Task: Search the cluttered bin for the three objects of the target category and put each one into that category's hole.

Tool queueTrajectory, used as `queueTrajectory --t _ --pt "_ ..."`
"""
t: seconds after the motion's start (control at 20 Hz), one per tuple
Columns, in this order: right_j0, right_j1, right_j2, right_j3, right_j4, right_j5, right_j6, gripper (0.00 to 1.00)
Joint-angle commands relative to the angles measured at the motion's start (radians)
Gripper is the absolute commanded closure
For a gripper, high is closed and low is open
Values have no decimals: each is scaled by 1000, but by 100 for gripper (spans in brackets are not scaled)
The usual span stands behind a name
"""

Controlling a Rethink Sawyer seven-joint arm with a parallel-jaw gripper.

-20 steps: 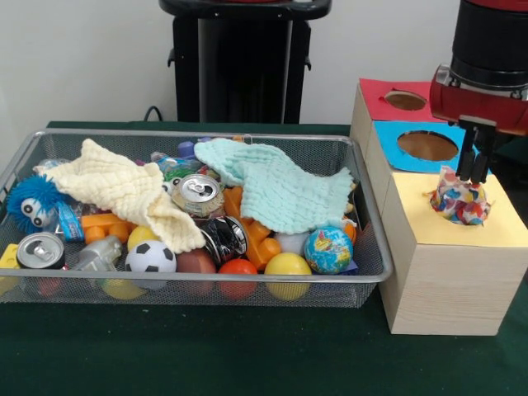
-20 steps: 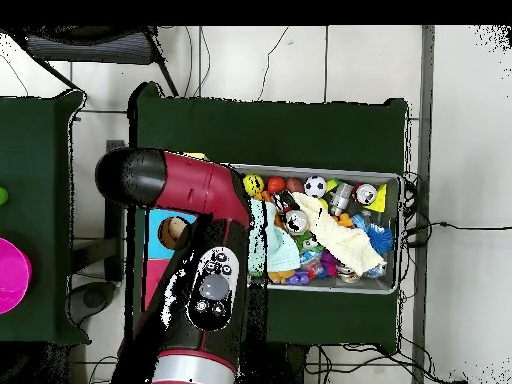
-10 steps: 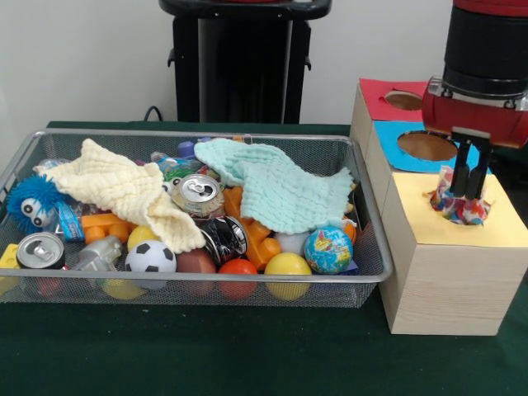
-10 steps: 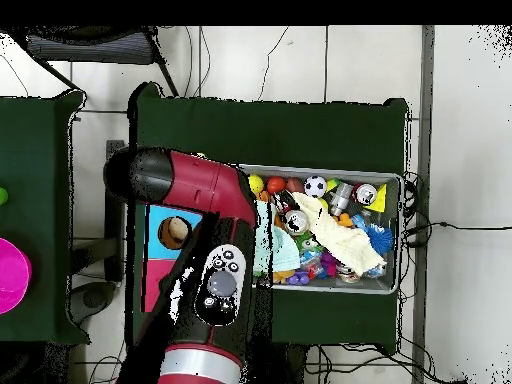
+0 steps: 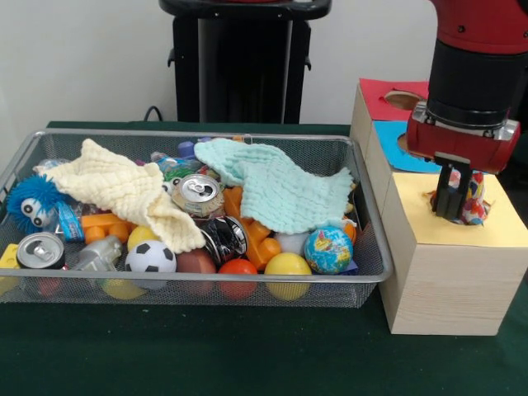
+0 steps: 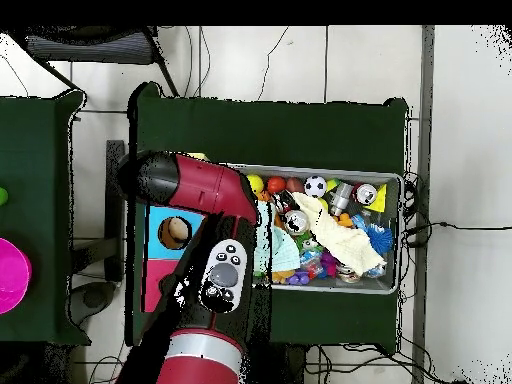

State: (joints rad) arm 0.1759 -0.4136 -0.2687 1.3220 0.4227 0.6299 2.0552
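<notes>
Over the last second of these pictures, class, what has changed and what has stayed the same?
The hand has sunk lower, pushing the multicoloured patterned object deeper into the hole in the yellow-topped box; less of it shows now. The arm has drifted slightly left in the front view. The wire bin and its cloths, cans and balls lie as before.

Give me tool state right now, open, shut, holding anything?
Tool: down in the yellow hole of the box, fingers shut together beside the colourful cloth; whether it grips the cloth cannot be told.
</notes>
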Motion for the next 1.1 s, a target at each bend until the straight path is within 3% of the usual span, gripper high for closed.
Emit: queueTrajectory --t 0.05,0.2,0.45,0.9,1.1 --pt "-27 43 94 16 23 126 191 100" --pt "-32 36 91 5 15 193 182 100" --pt "-33 21 89 14 11 207 171 100" --pt "-41 -32 109 92 35 135 153 100" --pt "-65 -52 168 157 76 32 128 100"
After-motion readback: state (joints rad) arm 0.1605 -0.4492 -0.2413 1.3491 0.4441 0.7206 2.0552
